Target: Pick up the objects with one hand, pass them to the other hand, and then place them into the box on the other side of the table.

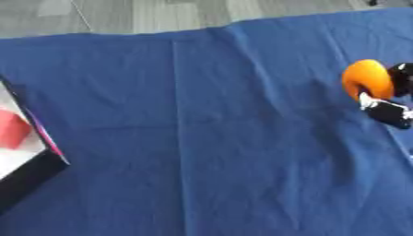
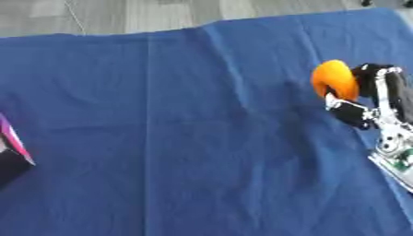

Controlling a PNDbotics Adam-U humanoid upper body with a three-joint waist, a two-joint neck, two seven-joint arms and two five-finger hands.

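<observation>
The right hand (image 2: 367, 99) has its fingers curled around an orange ring (image 2: 333, 79) near the right edge of the blue tablecloth (image 2: 185, 133). At the left edge sits the box (image 1: 24, 152) with a red thing (image 1: 11, 129) inside.

Right robot hand (image 2: 373, 99), fingers curled in a grasp

Box (image 1: 28, 152) left, hand (image 2: 379, 99) far right
</observation>
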